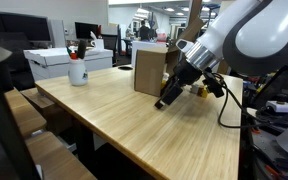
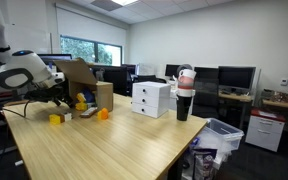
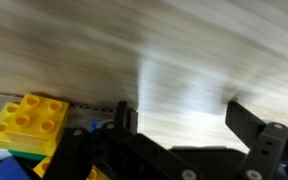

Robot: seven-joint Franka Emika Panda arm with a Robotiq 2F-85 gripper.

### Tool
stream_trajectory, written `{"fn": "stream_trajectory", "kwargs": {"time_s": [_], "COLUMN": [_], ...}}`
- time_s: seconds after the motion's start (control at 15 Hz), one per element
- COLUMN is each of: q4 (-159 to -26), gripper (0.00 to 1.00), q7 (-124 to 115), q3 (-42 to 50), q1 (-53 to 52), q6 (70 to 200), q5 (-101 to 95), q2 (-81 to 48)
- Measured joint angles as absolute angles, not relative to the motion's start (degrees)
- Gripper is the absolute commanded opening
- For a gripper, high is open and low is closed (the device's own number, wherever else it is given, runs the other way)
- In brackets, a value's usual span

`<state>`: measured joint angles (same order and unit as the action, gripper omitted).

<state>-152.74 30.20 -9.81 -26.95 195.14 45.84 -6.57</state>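
Observation:
In the wrist view my gripper [image 3: 179,118] is open, with only bare wooden table [image 3: 184,50] between its black fingers. A yellow studded block [image 3: 26,122] lies just left of the left finger [image 3: 124,120], with blue and yellow pieces under it. In an exterior view the gripper [image 1: 164,101] points down at the tabletop beside a cardboard box [image 1: 149,72], close to the table's surface. In an exterior view the gripper [image 2: 64,103] hangs low beside a cluster of toys: a yellow block [image 2: 55,118], an orange piece [image 2: 103,114] and a yellow-blue piece [image 2: 81,102].
A black-and-white cup with pens [image 1: 77,68] stands at the table's far corner. A white drawer box [image 2: 151,98] and a dark cup [image 2: 184,104] show on the table. A black cable [image 1: 224,105] trails from the wrist. Office desks and monitors [image 2: 234,76] lie beyond.

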Motion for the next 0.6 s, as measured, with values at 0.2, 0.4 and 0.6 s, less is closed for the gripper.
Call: {"fn": "stream_trajectory", "kwargs": {"time_s": [0.2, 0.4, 0.6], "q4": [-152.1, -151.6, -151.3], "gripper": [1.0, 1.0, 1.0], "q7": [31.8, 32.4, 32.4], "q3": [-7.9, -4.9, 0.5], "q1": [-28.1, -30.3, -35.1], "q6": [192.0, 189.7, 188.6], "q5": [45.8, 45.8, 45.5], "q2": [-5.9, -5.7, -5.7]}}
